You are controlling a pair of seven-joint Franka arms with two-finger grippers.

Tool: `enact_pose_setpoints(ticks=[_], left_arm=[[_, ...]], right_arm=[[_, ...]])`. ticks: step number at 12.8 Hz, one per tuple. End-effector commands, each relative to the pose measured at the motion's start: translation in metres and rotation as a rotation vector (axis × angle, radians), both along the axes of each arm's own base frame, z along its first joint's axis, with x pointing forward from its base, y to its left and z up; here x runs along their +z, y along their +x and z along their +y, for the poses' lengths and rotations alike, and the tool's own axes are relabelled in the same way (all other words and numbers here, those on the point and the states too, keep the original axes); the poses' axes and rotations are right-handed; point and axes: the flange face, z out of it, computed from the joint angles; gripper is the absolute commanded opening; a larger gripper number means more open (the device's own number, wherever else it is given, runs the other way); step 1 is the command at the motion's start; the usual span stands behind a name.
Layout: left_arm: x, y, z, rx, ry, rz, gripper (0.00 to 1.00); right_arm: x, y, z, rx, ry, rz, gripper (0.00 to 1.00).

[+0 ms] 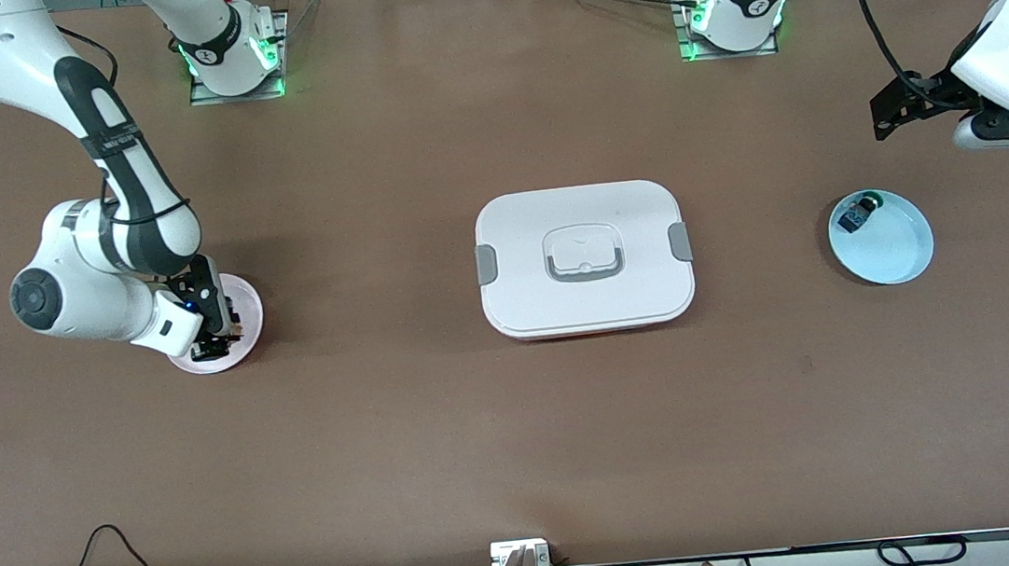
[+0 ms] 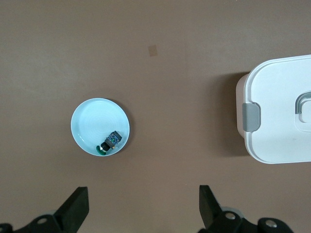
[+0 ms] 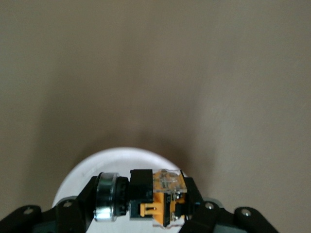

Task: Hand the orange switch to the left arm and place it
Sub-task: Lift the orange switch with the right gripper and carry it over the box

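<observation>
Partly hidden: orange switch [image 3: 158, 199] in right hand [image 3: 146, 206].

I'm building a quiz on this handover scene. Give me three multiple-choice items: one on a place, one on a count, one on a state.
1. Where is the box?
A. between the two plates
B. on the pink plate
C. at the table's edge nearest the front camera

2. How many plates are on the table?
A. one
B. two
C. four

3. What is the right claw doing?
A. hanging open over the box
B. shut on the orange switch
C. resting on the blue plate

Answers:
1 A: pink plate and blue plate flank it.
2 B: one pink, one blue.
3 B: the wrist view shows the switch pinched over the pink plate.
</observation>
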Motion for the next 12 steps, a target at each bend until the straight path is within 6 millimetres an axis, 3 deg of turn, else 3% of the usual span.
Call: enact_pose_setpoints(ticks=[1, 6, 10, 12], left_arm=[[0.005, 0.002, 0.002, 0.003, 0.017, 0.004, 1.0], [0.004, 0.002, 0.002, 0.003, 0.017, 0.006, 1.0], [0.005, 0.002, 0.002, 0.004, 0.017, 0.004, 1.0], [0.005, 0.002, 0.001, -0.002, 0.013, 0.004, 1.0]], right_arm=[[0.039, 0.014, 0.037, -0.024, 0.135, 0.049, 0.02], [0.07, 0.006, 0.154, -0.195, 0.377, 0.141, 0.0], [0.094, -0.004, 0.221, -0.327, 0.651, 0.249, 0.0], [0.105, -0.009, 0.246, -0.379, 0.775, 0.295, 0.0]])
